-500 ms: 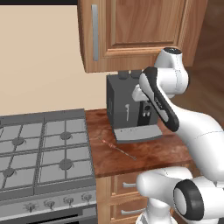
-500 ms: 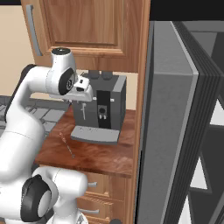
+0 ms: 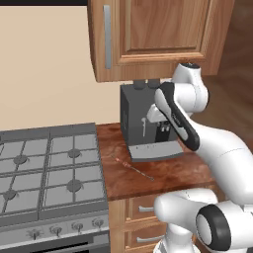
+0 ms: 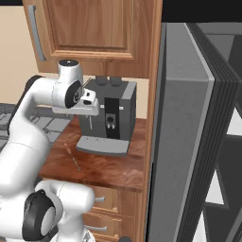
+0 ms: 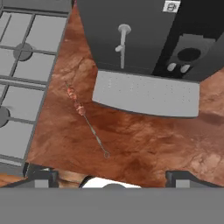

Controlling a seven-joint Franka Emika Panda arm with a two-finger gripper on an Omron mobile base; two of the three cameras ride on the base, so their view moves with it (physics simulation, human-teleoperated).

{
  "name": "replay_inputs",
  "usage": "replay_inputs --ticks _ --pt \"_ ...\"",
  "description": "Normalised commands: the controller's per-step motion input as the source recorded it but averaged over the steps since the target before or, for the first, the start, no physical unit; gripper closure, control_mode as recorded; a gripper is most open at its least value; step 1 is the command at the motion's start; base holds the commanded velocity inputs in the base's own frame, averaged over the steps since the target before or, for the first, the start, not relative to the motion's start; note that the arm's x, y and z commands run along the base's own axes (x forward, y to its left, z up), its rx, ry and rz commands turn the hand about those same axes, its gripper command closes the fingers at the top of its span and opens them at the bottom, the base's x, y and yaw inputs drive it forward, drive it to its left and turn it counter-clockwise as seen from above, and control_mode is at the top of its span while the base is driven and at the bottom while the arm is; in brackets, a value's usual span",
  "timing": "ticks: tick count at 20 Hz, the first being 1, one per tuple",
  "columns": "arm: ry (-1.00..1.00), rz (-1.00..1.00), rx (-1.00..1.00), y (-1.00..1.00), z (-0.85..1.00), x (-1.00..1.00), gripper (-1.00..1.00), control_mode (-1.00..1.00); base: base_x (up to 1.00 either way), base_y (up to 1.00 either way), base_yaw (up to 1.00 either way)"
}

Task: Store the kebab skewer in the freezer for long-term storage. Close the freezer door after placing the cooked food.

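Approach step — the gripper [image 5: 109,177] is hanging released above the kebab skewer [image 5: 84,114] lying on the counter [image 5: 144,135]; next it is needing descent and alignment across the stick.

Open counter [image 5: 144,140] lower centre of hand view, reachable from above. Coffee machine [image 5: 144,39] blocks upper right, its drip tray [image 5: 144,94] just beside the kebab skewer [image 5: 85,116]; stove [image 5: 22,87] bounds left.

Your arm rises from the base, bends at the elbow and folds back down, with the wrist angled downward. Your tool [image 5: 112,175] hangs in the air, jaws spread wide, nothing between its fingertips [image 5: 42,176].
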Motion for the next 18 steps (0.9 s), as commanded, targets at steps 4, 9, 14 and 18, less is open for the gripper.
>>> replay_inputs --ticks 4,9,14,18 --pt "0.10 0.14 -0.03 0.39 -0.68 0.01 -1.00 -1.00 0.00 0.00 0.00" --pt "0.06 0.09 -0.16 0.33 -0.71 0.01 -1.00 -1.00 0.00 0.00 0.00" --pt "0.09 0.02 -0.18 0.04 -0.84 0.00 -1.00 -1.00 0.00 0.00 0.00" --pt "0.03 0.04 -0.06 0.03 -0.75 0.00 -1.00 -1.00 0.00 0.00 0.00"
